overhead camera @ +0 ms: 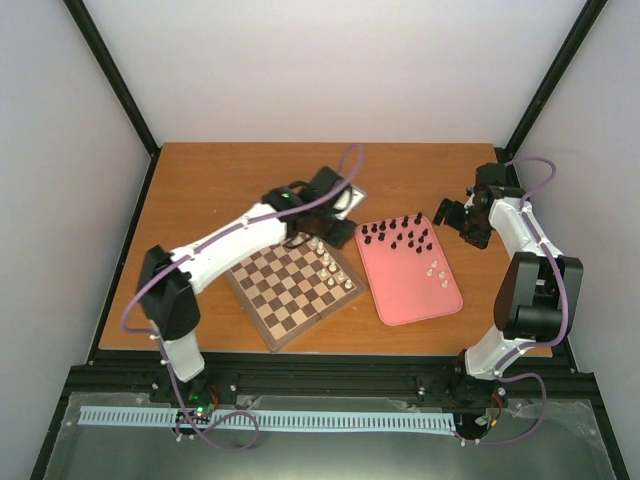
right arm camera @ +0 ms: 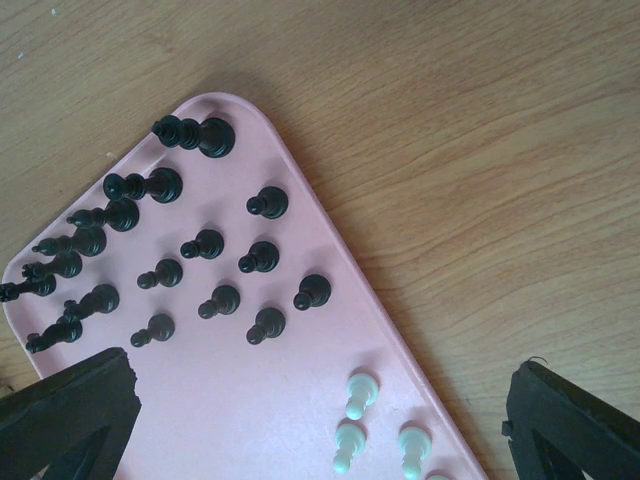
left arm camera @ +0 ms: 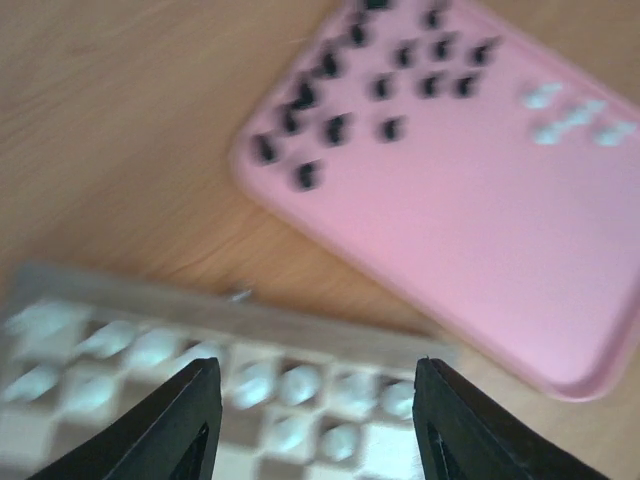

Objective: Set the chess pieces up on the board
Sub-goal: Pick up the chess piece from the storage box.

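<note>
The board [overhead camera: 285,300] lies at a slant on the wooden table [overhead camera: 200,190], left of centre. It is a flat square of dark-brown and light-tan checks inside a brown border. Along its edge nearest the pink tray [overhead camera: 415,295] stand cream-white pieces [overhead camera: 335,268] in two short rows. They are tiny turned figures, too blurred in the left wrist view to tell one kind from another. The tray sits just beside the board, on its right. At the tray's far end stand the black pieces [right arm camera: 205,243], taller ones along the rim and round-headed pawns inside them. A few white pawns [right arm camera: 360,392] cluster near the tray's right edge. The left gripper [left arm camera: 315,390] hangs over the board's white rows, fingers apart with nothing between them. The right gripper [right arm camera: 320,420] hovers by the tray's right edge, spread wide and empty.
</note>
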Available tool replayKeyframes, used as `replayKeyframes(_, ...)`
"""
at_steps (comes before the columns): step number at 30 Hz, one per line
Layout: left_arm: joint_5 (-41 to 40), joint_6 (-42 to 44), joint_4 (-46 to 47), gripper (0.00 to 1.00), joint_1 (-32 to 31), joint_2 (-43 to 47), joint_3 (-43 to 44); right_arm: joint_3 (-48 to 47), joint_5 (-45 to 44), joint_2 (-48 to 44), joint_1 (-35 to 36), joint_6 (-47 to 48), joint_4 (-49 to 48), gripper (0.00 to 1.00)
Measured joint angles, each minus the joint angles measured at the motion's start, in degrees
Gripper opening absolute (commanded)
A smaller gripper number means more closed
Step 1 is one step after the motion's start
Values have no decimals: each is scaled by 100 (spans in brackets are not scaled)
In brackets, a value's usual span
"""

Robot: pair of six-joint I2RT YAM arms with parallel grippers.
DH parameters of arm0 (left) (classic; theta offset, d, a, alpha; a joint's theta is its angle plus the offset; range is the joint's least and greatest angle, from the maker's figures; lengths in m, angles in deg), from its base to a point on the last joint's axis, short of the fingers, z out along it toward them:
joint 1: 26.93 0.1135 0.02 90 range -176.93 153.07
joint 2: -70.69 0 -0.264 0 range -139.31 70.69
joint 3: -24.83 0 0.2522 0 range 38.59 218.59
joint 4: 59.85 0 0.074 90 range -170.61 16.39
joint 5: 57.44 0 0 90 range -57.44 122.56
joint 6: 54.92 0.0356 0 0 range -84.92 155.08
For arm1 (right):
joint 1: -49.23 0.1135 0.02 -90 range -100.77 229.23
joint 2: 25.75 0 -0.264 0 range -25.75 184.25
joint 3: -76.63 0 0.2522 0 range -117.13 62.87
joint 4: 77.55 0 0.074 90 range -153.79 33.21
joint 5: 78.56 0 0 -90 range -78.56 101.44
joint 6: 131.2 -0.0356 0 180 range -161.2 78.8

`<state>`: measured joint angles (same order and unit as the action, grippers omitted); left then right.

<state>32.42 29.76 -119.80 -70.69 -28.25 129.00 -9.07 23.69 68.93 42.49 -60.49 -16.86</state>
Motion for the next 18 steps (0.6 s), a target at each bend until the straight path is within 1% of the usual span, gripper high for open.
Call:
replayKeyframes(4,385,31,98,54,-761,-896,863,-17,-2,0,0,2,9,100)
replayKeyframes(8,697,66,199,53,-1322,-2028,1801,-94,-4,2,0,9,17,100)
replayKeyframes(12,968,57,317,52,-1600,-2730,2035,-168,-31,24,0,59,31,100)
replayKeyframes(15,1119,20,299,52,-1644,-3077,2186,-205,-90,24,0,107,46,100)
replayKeyframes(18,1182,-26,393,51,-1644,-3451,2514,-258,-131,55,0,142,72,100)
